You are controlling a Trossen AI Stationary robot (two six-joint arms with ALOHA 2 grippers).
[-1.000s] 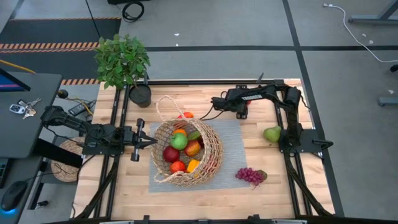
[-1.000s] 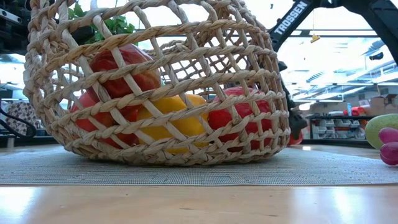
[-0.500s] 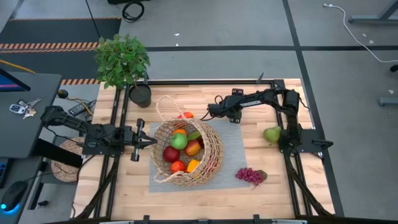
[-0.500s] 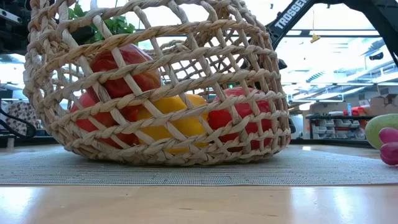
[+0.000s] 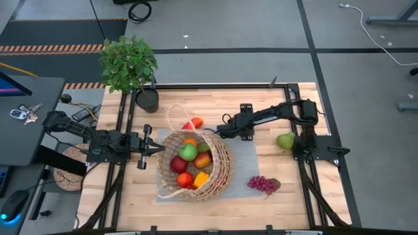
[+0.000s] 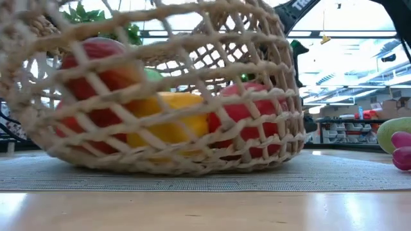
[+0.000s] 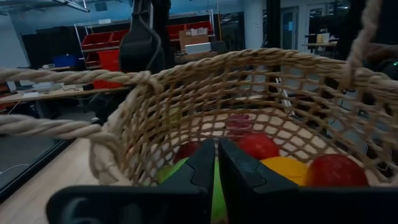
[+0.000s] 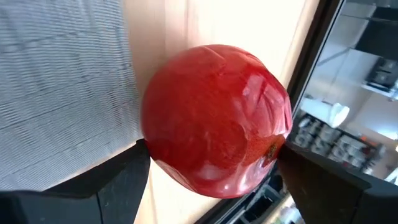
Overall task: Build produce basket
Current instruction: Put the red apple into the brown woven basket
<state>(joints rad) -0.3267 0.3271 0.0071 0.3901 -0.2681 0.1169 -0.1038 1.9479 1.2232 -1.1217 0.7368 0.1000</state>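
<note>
right gripper: fingers apart, either side of a red fruit | left gripper: fingers together, beside basket | basket on grey mat, filled with produce | grapes, pear, potted plant nearby

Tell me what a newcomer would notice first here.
The big wicker basket at the table's middle, heaped with red, green and yellow fruit. Behind it the right gripper reaches in, its open fingers either side of a red apple. Grapes and a pear lie outside, to the right.
</note>
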